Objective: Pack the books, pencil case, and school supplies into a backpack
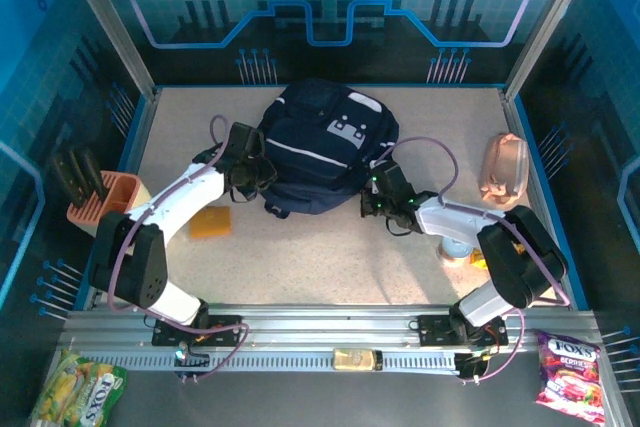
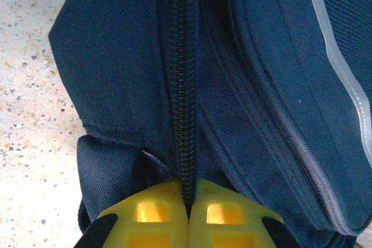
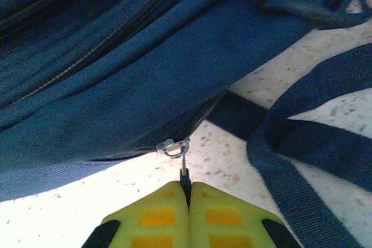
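Top external shows the navy backpack [image 1: 320,147] at the desk's [image 1: 330,267] back-centre, the pencil case [image 1: 505,169] far right, and the orange pad [image 1: 210,222] beside my left arm. Wrist views add detail: my left tool [image 2: 188,193] is clenched on the zipper track [image 2: 181,85], my right tool [image 3: 189,190] on the zipper pull [image 3: 183,164].

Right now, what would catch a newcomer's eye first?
The navy backpack at far centre, gripped from both sides. The left gripper is shut on its zipper, the right gripper on a zipper pull. An orange pad lies front-left of it, a pencil case far right.
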